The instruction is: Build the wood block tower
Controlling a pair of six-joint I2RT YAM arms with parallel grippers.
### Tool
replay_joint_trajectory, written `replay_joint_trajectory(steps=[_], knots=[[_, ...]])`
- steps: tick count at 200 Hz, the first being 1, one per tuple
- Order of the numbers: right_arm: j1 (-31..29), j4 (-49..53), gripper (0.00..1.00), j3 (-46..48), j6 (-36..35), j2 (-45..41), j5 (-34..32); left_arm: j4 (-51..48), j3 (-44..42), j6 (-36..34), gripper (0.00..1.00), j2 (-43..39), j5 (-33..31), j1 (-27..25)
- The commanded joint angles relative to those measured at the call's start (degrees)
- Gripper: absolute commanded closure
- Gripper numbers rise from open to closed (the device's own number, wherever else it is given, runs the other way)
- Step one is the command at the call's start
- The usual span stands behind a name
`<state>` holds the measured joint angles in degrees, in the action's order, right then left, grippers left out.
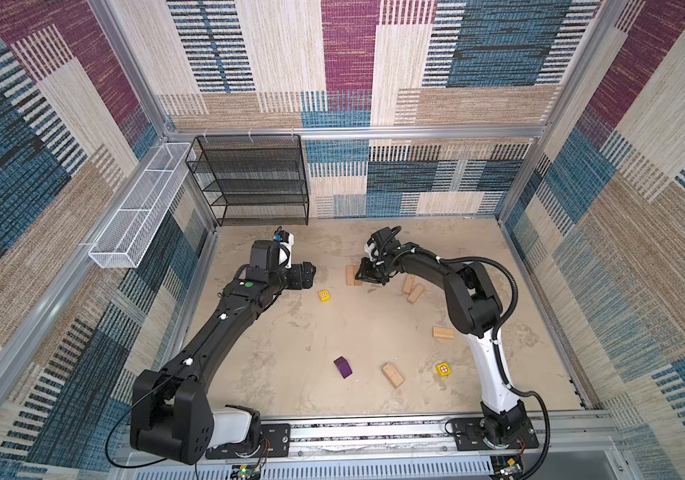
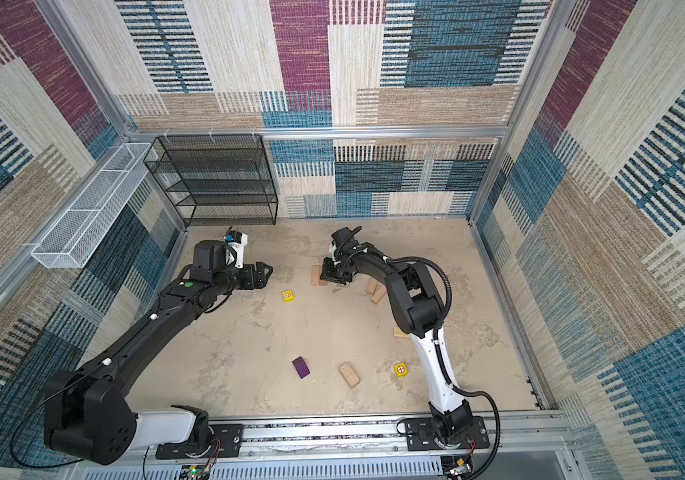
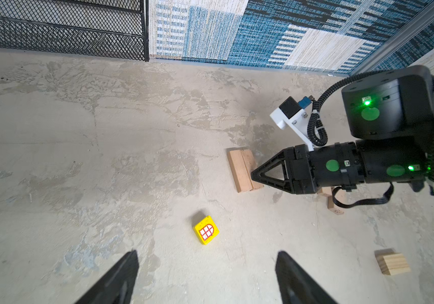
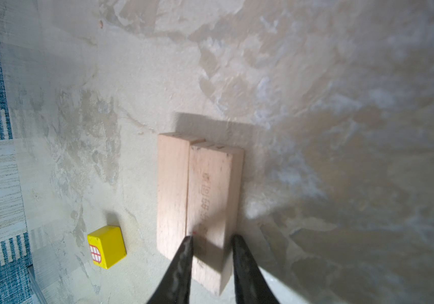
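- Right gripper (image 4: 212,239): what does it hold?
- Its jaws are closed on one end of a tan brick (image 4: 210,184). That brick sits against a second brick (image 4: 172,189) at the far middle of the desk (image 1: 290,332). The left gripper (image 3: 206,263) hangs open and empty near a yellow cube (image 3: 206,230).
- How far along is the tower?
- Barely begun, I judge: only this pair forms a base layer. A loose pair (image 1: 412,289), a lone brick (image 1: 443,332) and a front brick (image 1: 393,375) lie scattered. Another yellow cube (image 1: 443,369) and the purple block (image 1: 343,367) lie unused.
- Which way do the base bricks point?
- They lie side by side and touching. Their long axes are parallel and run from front to back, toward the rear wall.
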<state>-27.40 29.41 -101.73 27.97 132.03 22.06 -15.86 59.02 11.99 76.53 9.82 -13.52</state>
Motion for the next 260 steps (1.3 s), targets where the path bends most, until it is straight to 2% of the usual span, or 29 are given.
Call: replay_joint_trajectory(steps=[1,26,60,83,119,199,260], knots=[[0.06,0.17,0.7,-0.31,-0.42,0.29,-0.11,0.89,-0.14,0.76,0.14,0.09,0.81,0.07],[0.09,0.53,0.69,-0.66,-0.54,0.24,-0.32,0.92,-0.06,0.81,0.14,0.11,0.9,0.07],[0.24,1.51,0.62,-1.36,-0.72,-0.22,-0.93,0.89,-0.06,0.84,0.14,0.09,0.98,0.16],[0.22,2.03,0.48,-1.59,-0.9,-0.81,-1.14,0.91,-0.05,0.84,0.14,0.11,0.99,0.16],[0.22,3.1,0.41,-1.85,-1.24,-2.24,-2.13,0.92,-0.05,0.59,0.14,0.02,0.64,0.25],[0.63,3.08,0.4,1.7,-2.7,-11.4,-4.48,0.51,-0.36,-1.28,0.15,-0.79,-2.01,0.2],[1.68,-2.19,0.41,15.71,-11.13,-27.03,-7.99,-1.24,2.32,-4.18,0.18,-1.99,-4.38,-2.31]])
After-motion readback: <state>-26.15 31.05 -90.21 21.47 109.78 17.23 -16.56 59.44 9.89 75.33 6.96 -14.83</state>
